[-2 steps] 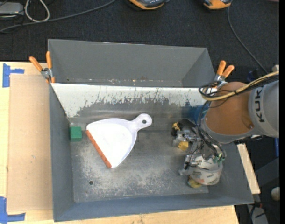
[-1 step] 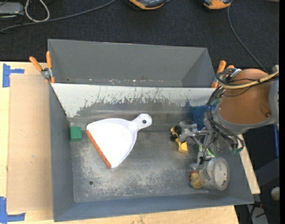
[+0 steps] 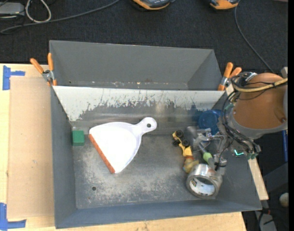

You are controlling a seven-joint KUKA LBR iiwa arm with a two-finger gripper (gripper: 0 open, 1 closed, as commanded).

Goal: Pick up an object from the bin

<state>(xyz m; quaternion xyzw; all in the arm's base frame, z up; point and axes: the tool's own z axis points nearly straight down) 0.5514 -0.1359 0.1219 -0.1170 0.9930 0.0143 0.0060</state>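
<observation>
1. Bin: grey metal, floor scuffed and dusty, back wall streaked along its foot.
2. Arm: enters over the bin's right rim. Orange cover with cables sits above the right wall, near the back right corner.
3. Dustpan: white, orange strip along its lip. Lies flat, left of the bin's centre, handle toward the right and slightly back and lip toward the front left. Well apart from the gripper.
4. Tape roll: silver, lying tilted near the front right corner, open face toward the front wall. Front-most item of the small heap on the right side.
5. Blue thing: at the foot of the back wall, right end, partly hidden by the arm. Kind not readable.
6. Gripper: low over the right-side heap, between the blue thing and the tape roll, just behind the roll. Contact with the roll not resolvable. Released or clenched: cannot tell, cables and clutter mask it. Nothing seen grasped.
7. Yellow-black piece: left edge of the heap, just beside the gripper.
8. Yellowish lump: touching the tape roll's back left side.
9. Green cube: near the left wall, just beside the dustpan's left corner.
</observation>
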